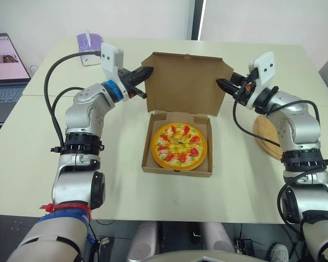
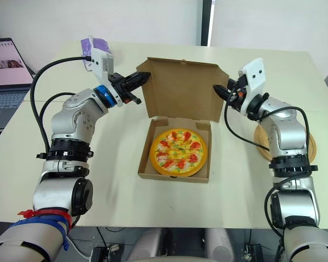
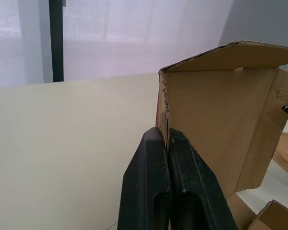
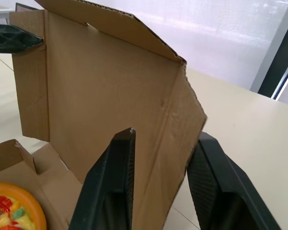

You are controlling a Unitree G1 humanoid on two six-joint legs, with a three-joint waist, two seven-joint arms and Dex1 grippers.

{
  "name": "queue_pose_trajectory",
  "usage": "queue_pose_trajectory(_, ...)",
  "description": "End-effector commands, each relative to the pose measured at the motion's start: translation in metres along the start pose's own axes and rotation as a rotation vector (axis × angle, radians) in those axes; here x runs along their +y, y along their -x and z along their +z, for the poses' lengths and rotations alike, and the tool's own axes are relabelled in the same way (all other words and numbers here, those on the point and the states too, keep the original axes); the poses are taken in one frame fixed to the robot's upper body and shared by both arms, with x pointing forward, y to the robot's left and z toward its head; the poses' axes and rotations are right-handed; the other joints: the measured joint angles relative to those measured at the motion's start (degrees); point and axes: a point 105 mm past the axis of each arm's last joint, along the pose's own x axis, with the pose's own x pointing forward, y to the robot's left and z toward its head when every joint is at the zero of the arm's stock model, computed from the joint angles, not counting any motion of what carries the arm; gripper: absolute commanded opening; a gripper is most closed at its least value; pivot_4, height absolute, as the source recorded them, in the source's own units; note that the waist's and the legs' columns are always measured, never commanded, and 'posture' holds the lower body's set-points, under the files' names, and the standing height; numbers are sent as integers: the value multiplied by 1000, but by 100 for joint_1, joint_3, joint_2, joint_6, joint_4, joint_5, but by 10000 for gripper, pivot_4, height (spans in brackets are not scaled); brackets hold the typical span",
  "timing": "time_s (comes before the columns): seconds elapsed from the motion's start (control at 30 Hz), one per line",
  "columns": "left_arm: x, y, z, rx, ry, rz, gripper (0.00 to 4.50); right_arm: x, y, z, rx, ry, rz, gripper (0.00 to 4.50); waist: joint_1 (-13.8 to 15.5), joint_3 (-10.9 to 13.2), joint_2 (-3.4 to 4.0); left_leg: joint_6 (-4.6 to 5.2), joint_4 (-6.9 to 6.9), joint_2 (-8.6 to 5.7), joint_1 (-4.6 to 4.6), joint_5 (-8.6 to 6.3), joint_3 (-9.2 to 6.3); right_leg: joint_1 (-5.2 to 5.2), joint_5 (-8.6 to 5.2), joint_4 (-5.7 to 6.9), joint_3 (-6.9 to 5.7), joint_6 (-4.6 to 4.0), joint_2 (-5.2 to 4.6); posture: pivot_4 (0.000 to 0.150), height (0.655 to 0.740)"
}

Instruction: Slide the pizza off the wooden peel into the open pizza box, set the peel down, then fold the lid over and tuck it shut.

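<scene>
The pizza (image 1: 179, 145) lies inside the cardboard box (image 1: 147, 159) at the table's middle. The box's lid (image 1: 181, 82) stands upright behind it, its top flap folded forward. My left gripper (image 1: 147, 72) is shut on the lid's left side flap (image 3: 163, 110), pinching its edge. At the lid's right edge my right gripper (image 1: 221, 83) is open, one finger (image 4: 116, 167) in front of the cardboard and one behind. The round wooden peel (image 2: 312, 143) lies flat on the table under my right forearm.
A laptop (image 1: 3, 65) sits open at the far left beyond the table edge. A purple pack of tissues lies at the back left, behind my left gripper. Bare tabletop lies in front of the box.
</scene>
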Motion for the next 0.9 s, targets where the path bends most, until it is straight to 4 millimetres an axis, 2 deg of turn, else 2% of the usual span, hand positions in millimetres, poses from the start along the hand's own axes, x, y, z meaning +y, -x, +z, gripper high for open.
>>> queue_pose_trajectory(0.03, -2, 1, 16, -33, -40, -8, 0, -6, 4, 16, -53, 18, -21, 16929, 1, 0, 0, 0, 0, 0, 0, 0, 0, 0, 0, 0, 0, 0, 0, 1500, 7400)
queue_pose_trajectory(0.2, -3, -1, 14, -28, -40, -12, 0, -4, -3, 20, -71, 9, -8, 16929, 0, 0, 0, 0, 0, 0, 0, 0, 1, 0, 0, 1, 1, 0, 0, 1500, 7400)
queue_pose_trajectory(0.3, -3, -2, 15, -29, -40, -13, 0, -3, -4, 23, -83, 5, -2, 11275, -1, 0, 0, 0, 0, 0, 0, 0, 1, 0, 0, 1, 0, 0, 0, 1500, 7400)
queue_pose_trajectory(0.4, -2, -1, 12, -24, -39, -10, 0, -3, -4, 22, -83, 8, -1, 733, -1, 0, 0, 0, 1, 0, 0, 0, 1, 0, 0, 1, 0, 0, 0, 1500, 7400)
queue_pose_trajectory(0.7, -2, 0, 13, -23, -52, -9, 0, -4, -7, 27, -107, 29, -32, 297, -2, 0, 0, 0, 2, 0, 0, 0, 1, 0, 0, 3, 1, 0, 0, 1500, 7400)
queue_pose_trajectory(0.9, -8, 2, 13, -23, -123, -1, 0, 2, -11, 32, -122, 55, -52, 297, -3, 0, 0, 0, 3, 0, 0, 0, 2, -1, 0, 3, 2, 0, 0, 1500, 7400)
